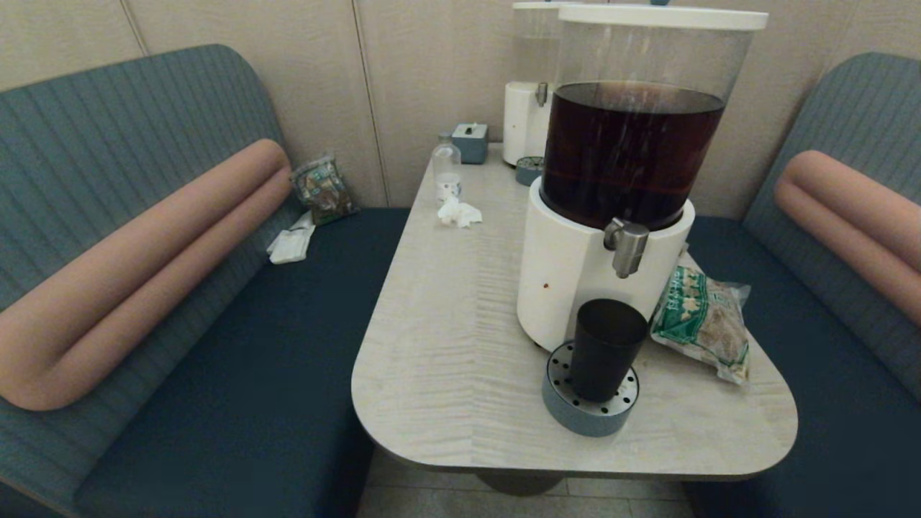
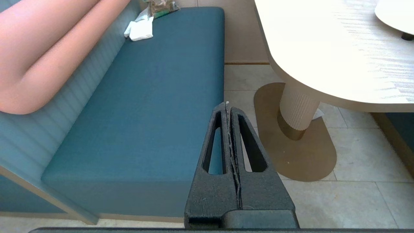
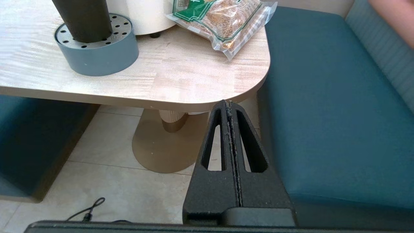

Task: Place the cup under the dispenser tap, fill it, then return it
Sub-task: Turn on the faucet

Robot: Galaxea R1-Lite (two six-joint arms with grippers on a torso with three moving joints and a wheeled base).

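The matte black cup (image 1: 606, 348) stands upright on the round grey perforated drip tray (image 1: 561, 406), directly below the brushed-steel dispenser tap (image 1: 627, 247) of the big dispenser with white base (image 1: 561, 277) and dark brown liquid. The right wrist view shows the cup (image 3: 82, 19) on the tray (image 3: 100, 55) near the table's front edge. My right gripper (image 3: 229, 103) is shut and empty, low below the table's right front corner. My left gripper (image 2: 227, 105) is shut and empty, low between the left bench and the table pedestal. Neither arm shows in the head view.
A green snack bag (image 1: 704, 320) lies right of the dispenser. A smaller dispenser (image 1: 529, 101), a clear bottle (image 1: 447, 173), a tissue (image 1: 459, 213) and a small grey box (image 1: 470, 141) stand farther back. Blue benches (image 1: 237, 360) flank the table (image 1: 446, 345).
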